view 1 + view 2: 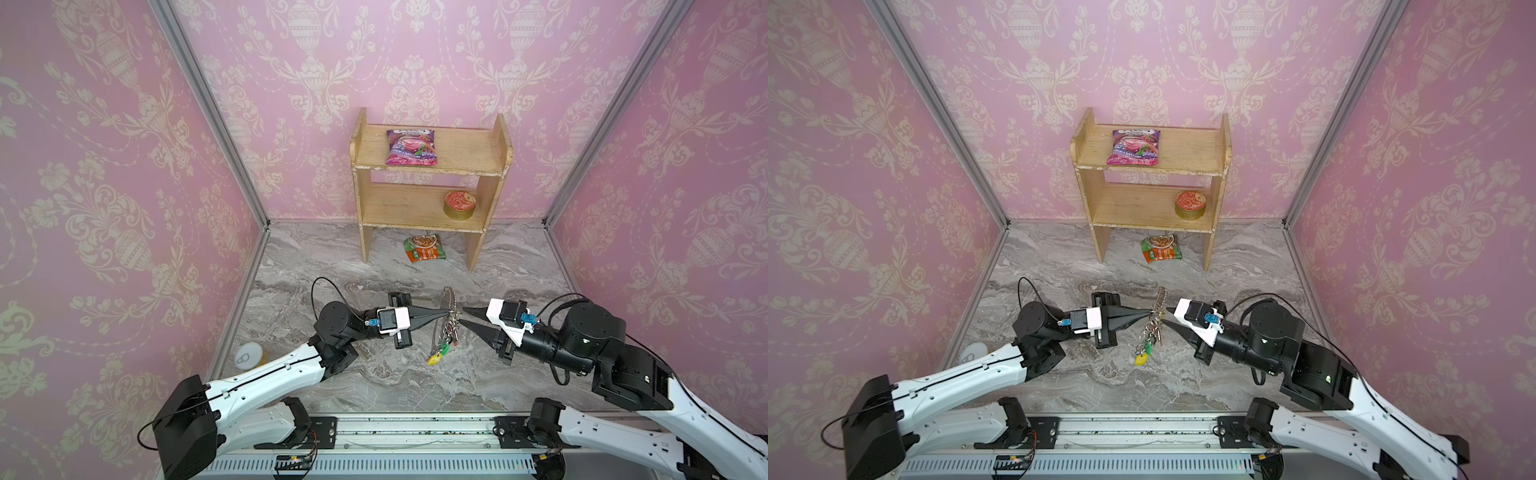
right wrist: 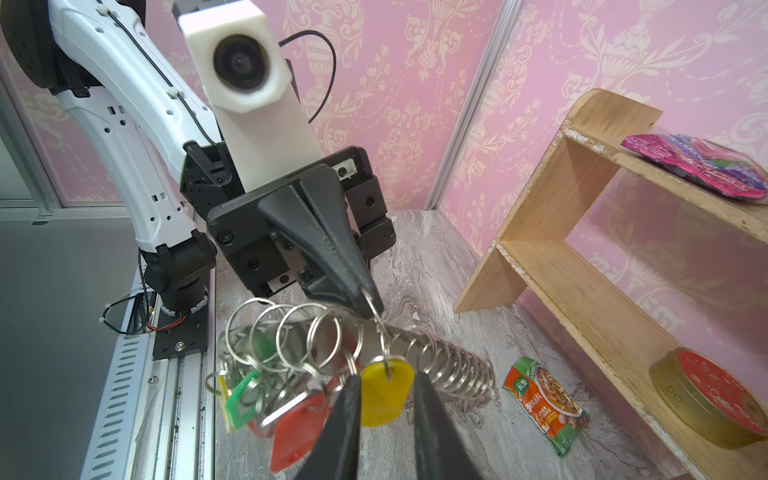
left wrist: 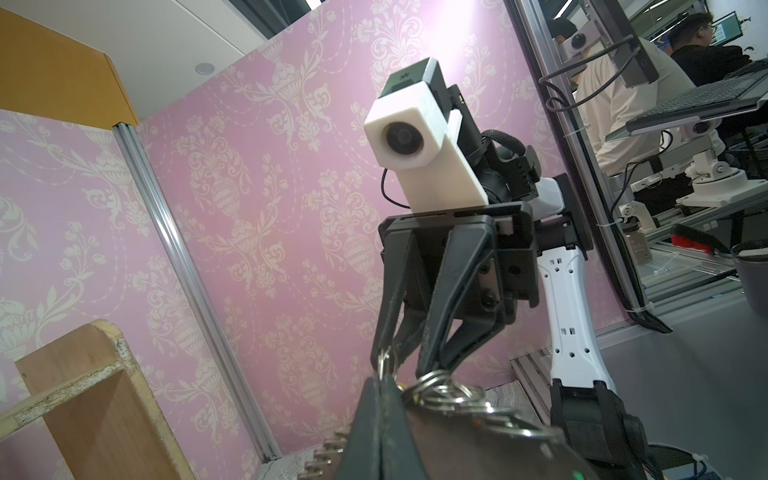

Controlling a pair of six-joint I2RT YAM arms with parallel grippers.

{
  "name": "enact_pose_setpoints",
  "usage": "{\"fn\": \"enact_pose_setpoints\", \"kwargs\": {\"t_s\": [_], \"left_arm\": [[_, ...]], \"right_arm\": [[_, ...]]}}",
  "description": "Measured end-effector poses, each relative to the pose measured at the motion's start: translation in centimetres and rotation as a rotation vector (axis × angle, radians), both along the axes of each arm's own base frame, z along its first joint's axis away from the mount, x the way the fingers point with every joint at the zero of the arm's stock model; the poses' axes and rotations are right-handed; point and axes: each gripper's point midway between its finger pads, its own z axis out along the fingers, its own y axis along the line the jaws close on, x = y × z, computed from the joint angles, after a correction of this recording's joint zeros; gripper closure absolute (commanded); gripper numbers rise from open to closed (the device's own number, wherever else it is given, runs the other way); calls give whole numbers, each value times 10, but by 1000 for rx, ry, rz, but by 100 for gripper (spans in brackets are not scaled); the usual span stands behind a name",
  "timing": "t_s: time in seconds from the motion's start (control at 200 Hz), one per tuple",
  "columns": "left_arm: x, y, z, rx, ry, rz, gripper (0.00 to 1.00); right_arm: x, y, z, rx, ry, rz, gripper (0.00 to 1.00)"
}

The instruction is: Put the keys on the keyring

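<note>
1. Your left gripper (image 1: 447, 312) is clamped shut on the looped edge of the keyring (image 2: 457, 365), which stands on edge at its fingertips.
2. Your right gripper (image 1: 462, 315) is narrowly parted. The yellow-tagged key (image 2: 384, 395) hangs between its fingers, long axis downward; contact is unclear.
3. The right arm is nearer that key, so close there.

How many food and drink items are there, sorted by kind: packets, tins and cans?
Packets: 2, a purple packet and a green-and-orange packet
Tins: 1, the round tin
Cans: 1, the pale can
Total: 4
</note>
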Motion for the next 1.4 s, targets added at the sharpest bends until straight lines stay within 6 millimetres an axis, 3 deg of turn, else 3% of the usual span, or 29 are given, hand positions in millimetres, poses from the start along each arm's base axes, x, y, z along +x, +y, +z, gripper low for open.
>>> {"fn": "enact_pose_setpoints", "kwargs": {"t_s": [0.47,0.981,1.401], "left_arm": [[0,0,0,0,0,0,100],[-2,2,2,-4,-5,-3,100],[-4,1,2,-4,-8,-7,100]], "right_arm": [[-4,3,6,21,-11,27,83],[-3,6,3,10,-9,34,100],[-3,7,4,12,-9,35,100]]}}
